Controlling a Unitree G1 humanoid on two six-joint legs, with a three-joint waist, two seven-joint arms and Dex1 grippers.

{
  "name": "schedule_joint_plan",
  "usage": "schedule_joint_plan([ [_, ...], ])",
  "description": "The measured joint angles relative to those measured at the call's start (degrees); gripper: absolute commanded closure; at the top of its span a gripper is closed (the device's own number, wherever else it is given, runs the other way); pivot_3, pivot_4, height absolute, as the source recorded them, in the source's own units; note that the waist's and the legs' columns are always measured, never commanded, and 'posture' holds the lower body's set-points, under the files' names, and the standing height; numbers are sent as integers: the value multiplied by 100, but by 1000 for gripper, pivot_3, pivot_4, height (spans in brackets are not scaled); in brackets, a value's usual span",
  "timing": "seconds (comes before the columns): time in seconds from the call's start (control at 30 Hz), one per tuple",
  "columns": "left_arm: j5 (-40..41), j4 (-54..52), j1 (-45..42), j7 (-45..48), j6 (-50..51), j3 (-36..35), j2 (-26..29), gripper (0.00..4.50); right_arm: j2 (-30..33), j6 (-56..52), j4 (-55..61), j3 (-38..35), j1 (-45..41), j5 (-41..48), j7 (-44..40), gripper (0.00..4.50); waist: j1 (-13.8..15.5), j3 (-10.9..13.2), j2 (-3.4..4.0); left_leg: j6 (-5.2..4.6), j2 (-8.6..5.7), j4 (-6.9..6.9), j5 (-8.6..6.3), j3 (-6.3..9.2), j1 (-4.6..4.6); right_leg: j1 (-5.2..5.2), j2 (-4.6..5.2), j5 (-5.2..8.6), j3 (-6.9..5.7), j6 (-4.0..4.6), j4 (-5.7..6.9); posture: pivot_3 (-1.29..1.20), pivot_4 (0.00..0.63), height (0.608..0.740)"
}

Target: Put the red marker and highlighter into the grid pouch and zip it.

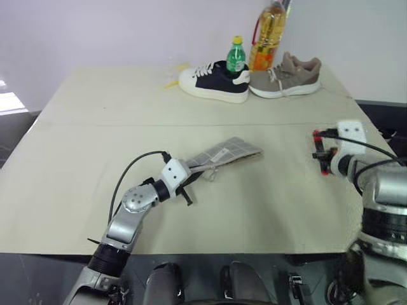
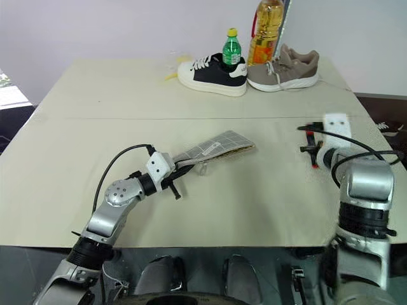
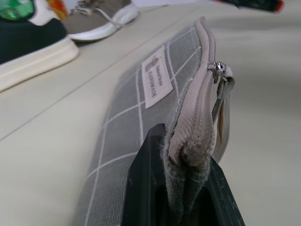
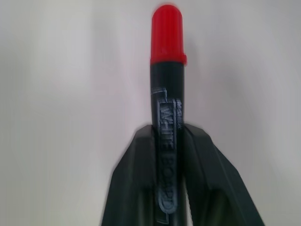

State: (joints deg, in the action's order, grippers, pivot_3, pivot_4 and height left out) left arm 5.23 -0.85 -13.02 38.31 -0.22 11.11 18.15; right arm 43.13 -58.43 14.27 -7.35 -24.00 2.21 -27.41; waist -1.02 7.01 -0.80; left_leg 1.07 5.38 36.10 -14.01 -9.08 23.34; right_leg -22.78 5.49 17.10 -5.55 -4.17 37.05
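The grid pouch (image 1: 226, 152) is held up off the table, and my left gripper (image 1: 194, 173) is shut on its near end. In the left wrist view the black fingers (image 3: 146, 188) pinch the fabric beside the zipper; the zipper pull (image 3: 218, 68) sits partway along, and a narrow gap gapes below it. At the right side of the table my right gripper (image 1: 324, 152) is shut on the red marker (image 4: 167, 84), which is held above the cloth with its red cap pointing away past the fingertips. The highlighter is hidden.
At the far edge stand a white-and-black shoe (image 1: 213, 82), a taupe shoe (image 1: 286, 77), a green bottle (image 1: 236, 57) and an oil bottle (image 1: 267, 35). A small yellow scrap (image 1: 170, 83) lies beside the white shoe. Beige cloth covers the table (image 1: 95, 159).
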Motion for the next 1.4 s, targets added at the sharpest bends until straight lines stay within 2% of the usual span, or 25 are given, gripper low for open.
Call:
schedule_joint_plan([
  [0.03,16,-1,-5,-1,4,-63,12,4500,473,971,247,528,130,-207,-373,4216,2,1,-2,0,-1,0,0,-1,0,1,0,2,0,-4,-2,0,150,705],
  [0.07,27,0,-12,-5,12,-101,33,4500,678,1657,419,823,166,-321,-646,4216,-2,0,-10,0,0,-1,0,-1,-3,3,-2,3,0,-5,-2,0,150,705],
  [0.17,38,-1,-28,-9,70,-113,16,4500,817,2973,605,1282,295,-397,-1135,4216,8,4,-36,2,3,5,1,0,-9,12,-7,3,-1,-5,0,0,150,705],
  [0.33,49,-6,-26,-9,102,-127,15,4500,1006,4074,580,1577,416,-628,-1583,4216,32,9,-42,2,1,14,1,-1,-6,12,5,2,-1,-3,-1,0,150,705],
  [0.6,51,-30,-20,-10,135,-133,12,4500,1113,4771,260,1814,407,-1237,-1858,4216,30,9,-42,2,1,14,1,-1,-7,11,4,2,-2,-2,1,0,150,705],
  [0.97,54,-148,-2,3,183,-131,-18,4500,1016,4944,-62,1908,289,-1808,-1913,4216,30,9,-42,2,1,16,1,-2,-7,12,4,2,-2,-1,3,0,150,705],
  [1.17,52,-231,10,55,251,-97,-12,4500,953,5232,32,2272,-73,-2253,-2116,4216,23,9,-42,3,1,16,2,-3,-8,11,4,2,-2,-1,4,0,150,705],
  [1.4,52,-386,-30,138,396,-35,-19,4500,362,5133,481,2745,-489,-2638,-2510,4216,26,9,-42,3,1,20,2,-3,-7,12,3,2,-2,-1,5,0,150,705],
])
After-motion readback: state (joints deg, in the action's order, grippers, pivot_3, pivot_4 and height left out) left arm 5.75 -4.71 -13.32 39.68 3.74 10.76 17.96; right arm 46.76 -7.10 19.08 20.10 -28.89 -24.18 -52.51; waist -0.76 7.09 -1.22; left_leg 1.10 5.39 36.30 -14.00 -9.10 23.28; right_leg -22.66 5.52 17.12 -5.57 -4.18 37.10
